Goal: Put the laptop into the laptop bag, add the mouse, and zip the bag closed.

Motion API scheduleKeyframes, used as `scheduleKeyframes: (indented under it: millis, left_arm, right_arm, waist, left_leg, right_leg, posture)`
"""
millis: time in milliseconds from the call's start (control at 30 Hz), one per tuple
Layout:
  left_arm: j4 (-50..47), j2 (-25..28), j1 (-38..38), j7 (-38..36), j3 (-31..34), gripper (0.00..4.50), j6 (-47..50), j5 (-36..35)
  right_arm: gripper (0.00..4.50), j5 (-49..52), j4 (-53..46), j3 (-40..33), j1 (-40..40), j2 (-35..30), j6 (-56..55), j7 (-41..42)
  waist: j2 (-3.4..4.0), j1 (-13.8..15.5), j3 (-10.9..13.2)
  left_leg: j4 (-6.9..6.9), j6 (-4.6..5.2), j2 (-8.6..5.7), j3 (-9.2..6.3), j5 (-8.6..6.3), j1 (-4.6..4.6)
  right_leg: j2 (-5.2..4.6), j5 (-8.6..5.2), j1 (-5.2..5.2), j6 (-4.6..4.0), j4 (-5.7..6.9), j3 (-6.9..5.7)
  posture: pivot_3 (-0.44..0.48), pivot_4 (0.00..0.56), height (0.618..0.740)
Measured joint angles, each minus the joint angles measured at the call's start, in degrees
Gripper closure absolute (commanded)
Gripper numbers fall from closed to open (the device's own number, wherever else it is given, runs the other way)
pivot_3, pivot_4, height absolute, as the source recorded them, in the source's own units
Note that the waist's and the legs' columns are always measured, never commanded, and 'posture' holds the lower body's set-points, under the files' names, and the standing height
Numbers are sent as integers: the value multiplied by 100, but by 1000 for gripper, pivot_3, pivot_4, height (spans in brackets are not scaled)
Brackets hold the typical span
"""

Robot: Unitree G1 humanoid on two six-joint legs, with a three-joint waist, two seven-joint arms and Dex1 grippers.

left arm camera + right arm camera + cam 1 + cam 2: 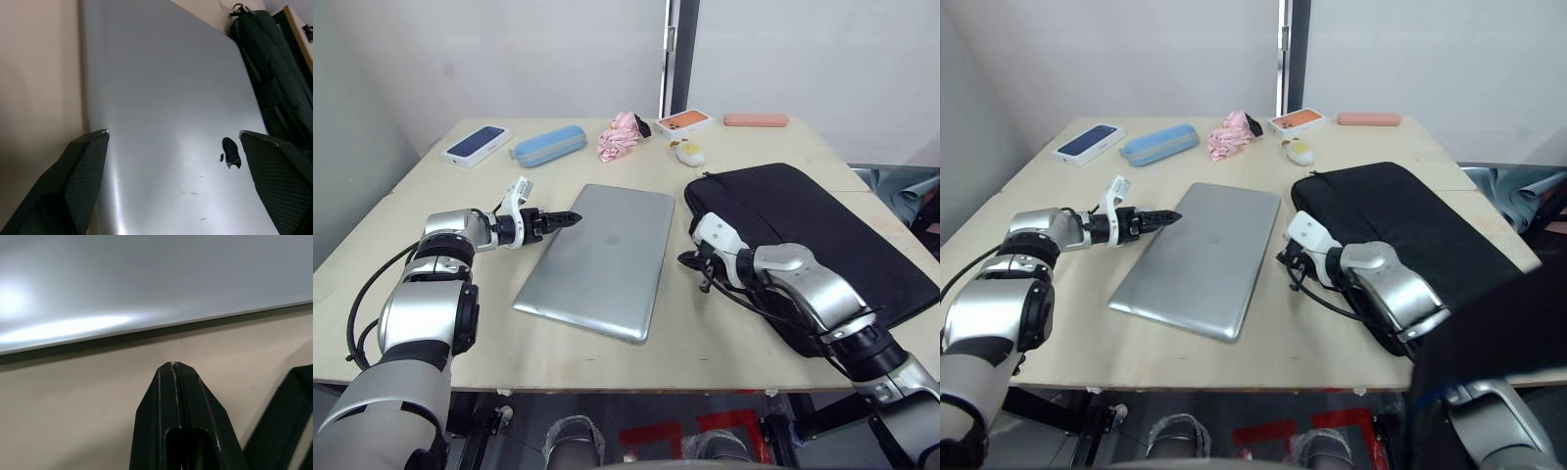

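A pale wooden tabletop (724, 338) is standing before white walls. The laptop (599, 258) is lying closed and flat near the middle, turned slightly askew. The bag (822, 235) is lying flat just beside it on the robot's right, with a strip of bare wood between them.

The left gripper (570, 219) is reaching over the laptop's far left corner. In the head views its tips are looking close together, but the left wrist view is showing the jaws spread wide, one finger (85, 169) over the laptop's edge and the other over the lid past the dark logo.

The right gripper (693, 262) is sitting low in the gap between laptop and bag. The right wrist view is showing its fingers (176, 396) pressed together on nothing, pointing at the laptop's long edge, with bare wood between tip and edge.

Along the far side, the head views are showing a white box with a dark blue top (476, 145), a light-blue case (548, 145), a pink crumpled item (621, 135), an orange box (685, 121) and a pink bar (756, 119). A small yellow-white charm (687, 152) is lying near the bag's far corner. I cannot make out the mouse.
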Motion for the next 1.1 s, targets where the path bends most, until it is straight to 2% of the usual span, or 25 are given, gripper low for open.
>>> scheduleKeyframes:
  millis: [67, 300, 467, 700, 933, 1067, 1100]
  left_arm:
    - [41, 10, -11, -8, -2, 0, -41, 64]
    - [107, 111, -34, -204, -109, 0, 46, 320]
    - [-170, 157, 129, -864, -584, 0, 127, 658]
    - [-776, 213, 526, -1444, -747, 0, 347, 664]
    - [-1759, 35, 1059, -1870, -626, 0, 1789, 62]
    - [-2359, -18, 1338, -1773, -544, 0, 2609, -274]
    - [-2540, -19, 1420, -1714, -531, 525, 2741, -316]
  right_arm:
    - [4475, -211, 403, 75, -183, 149, -173, 45]
    - [4475, -547, 845, 135, -422, 411, -505, 188]
    - [4475, -666, 894, 63, -422, 558, -510, 313]
    - [4475, -785, 899, 5, -410, 614, -492, 481]
    - [4475, -853, 919, -96, -405, 560, -484, 656]
    - [4475, -880, 919, -113, -404, 551, -486, 740]
    - [4500, -905, 917, -114, -404, 551, -493, 763]
  waist:
    - [0, 0, 0]
    - [-1, -23, 0]
    - [-1, -57, -1]
    - [2, -57, -7]
    - [3, -10, -7]
    - [3, -21, -4]
    - [3, -20, -5]
  left_leg:
    - [0, 0, 0, -1, 0, -1]
    - [-1, 0, 2, -5, 0, 0]
    - [-8, 0, 2, -5, -1, 8]
    - [-24, 1, 1, -6, -2, 20]
    - [-29, 1, -3, -10, -2, 32]
    - [-32, 1, -1, -19, -2, 24]
    - [-32, 1, -1, -22, -2, 22]
  right_leg:
    - [0, 0, 1, 0, -2, -2]
    - [1, 0, 3, 0, -2, -7]
    - [1, 0, 12, -1, -11, -9]
    - [0, -1, 35, -4, -37, -17]
    - [-7, -2, 55, -10, -49, -26]
    - [-4, -3, 53, -10, -52, -34]
    - [-4, -3, 54, -11, -55, -38]
  posture:
    - [0, 150, 740]
    - [0, 150, 740]
    - [0, 150, 740]
    - [0, 150, 740]
    - [0, 150, 740]
    - [0, 150, 740]
    - [0, 150, 740]
